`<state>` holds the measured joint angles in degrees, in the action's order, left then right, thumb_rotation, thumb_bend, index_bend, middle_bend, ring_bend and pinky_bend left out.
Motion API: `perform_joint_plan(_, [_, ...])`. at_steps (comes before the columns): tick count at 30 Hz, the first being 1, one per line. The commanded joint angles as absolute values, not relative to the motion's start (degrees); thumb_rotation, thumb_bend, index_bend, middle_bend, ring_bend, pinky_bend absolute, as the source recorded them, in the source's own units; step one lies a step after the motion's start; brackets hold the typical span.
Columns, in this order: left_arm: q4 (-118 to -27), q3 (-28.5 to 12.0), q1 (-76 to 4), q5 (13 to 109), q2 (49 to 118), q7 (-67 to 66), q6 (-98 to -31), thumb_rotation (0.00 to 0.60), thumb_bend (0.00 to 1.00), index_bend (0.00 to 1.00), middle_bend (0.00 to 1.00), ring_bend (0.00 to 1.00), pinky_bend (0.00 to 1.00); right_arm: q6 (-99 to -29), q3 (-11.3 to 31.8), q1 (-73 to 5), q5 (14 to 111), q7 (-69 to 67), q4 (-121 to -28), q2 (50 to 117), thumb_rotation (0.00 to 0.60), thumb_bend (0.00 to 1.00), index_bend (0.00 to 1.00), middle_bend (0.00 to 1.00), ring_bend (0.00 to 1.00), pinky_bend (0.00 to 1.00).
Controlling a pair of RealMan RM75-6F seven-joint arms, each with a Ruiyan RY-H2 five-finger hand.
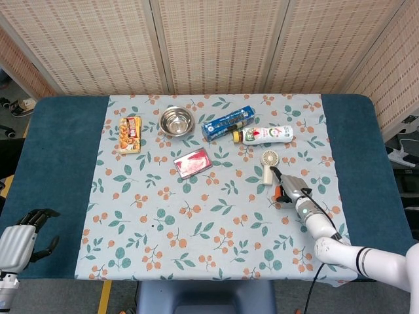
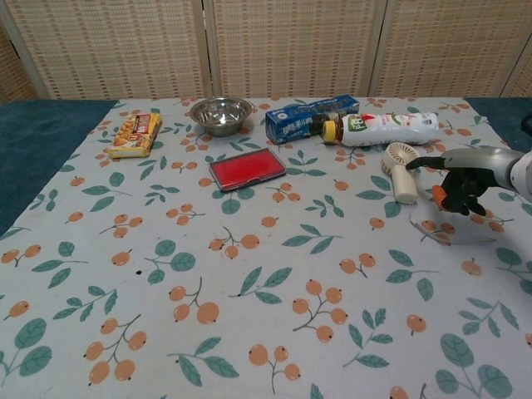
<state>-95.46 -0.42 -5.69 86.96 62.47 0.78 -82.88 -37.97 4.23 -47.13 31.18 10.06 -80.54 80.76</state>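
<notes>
The right robot hand (image 2: pixel 457 184), fingers curled around a small orange object, is hovering just beside the small cream handheld fan (image 2: pixel 401 172) lying near the worktop's right edge; a careless reach risks knocking it away.

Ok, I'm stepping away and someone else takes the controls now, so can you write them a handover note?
Left hand: beside the table's near corner, holding nothing.
Right hand: fingers curled, one stretched toward the handheld fan; I cannot tell if they touch.
The fan lies flat on the tablecloth, just nearer than the drink bottle.
Done: right hand is at the fan.
Left: the fan is not yet gripped.
</notes>
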Motion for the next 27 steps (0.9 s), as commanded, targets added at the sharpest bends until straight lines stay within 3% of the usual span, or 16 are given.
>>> perform_joint_plan(1, [-95.46, -0.41, -5.68, 86.98, 62.46, 0.77, -82.88, 0.600, 0.35, 0.30, 0.26, 0.20, 0.37, -37.76, 4.33, -46.95, 31.44, 9.71, -80.41, 80.68, 0.600, 0.75, 0.00, 0.81, 0.70, 0.74])
perform_joint_plan(12, [-95.55, -0.34, -5.69, 87.08, 62.43, 0.69, -82.83, 0.600, 0.35, 0.30, 0.26, 0.20, 0.37, -41.75, 5.16, -43.92, 38.83, 7.42, -85.78, 77.65, 0.600, 0.74, 0.00, 0.81, 0.70, 0.74])
perform_joint_plan(17, [-95.49, -0.41, -5.66, 86.99, 62.42, 0.77, -82.91, 0.600, 0.35, 0.30, 0.26, 0.20, 0.37, -54.90, 1.62, -36.78, 52.41, 8.64, -94.84, 72.56, 0.600, 0.74, 0.00, 0.81, 0.70, 0.74])
perform_joint_plan(23, [-95.52, -0.38, -5.63, 87.10, 62.40, 0.75, -83.00, 0.600, 0.35, 0.30, 0.26, 0.20, 0.37, -70.46, -3.94, -27.14, 63.22, 12.13, -91.44, 73.44, 0.600, 0.74, 0.00, 0.81, 0.63, 0.70])
perform_joint_plan(25, [-95.56, -0.39, -5.59, 87.25, 62.42, 0.67, -83.19, 0.600, 0.35, 0.30, 0.26, 0.20, 0.37, -75.01, -5.00, -24.07, 65.57, 12.62, -87.86, 74.90, 0.600, 0.68, 0.00, 0.79, 0.58, 0.66])
perform_joint_plan(27, [-95.57, -0.36, -5.61, 87.31, 62.50, 0.42, -83.17, 0.600, 0.35, 0.29, 0.26, 0.20, 0.37, -78.84, -5.92, -20.89, 67.37, 12.68, -83.78, 76.30, 0.600, 0.57, 0.00, 0.70, 0.49, 0.58])
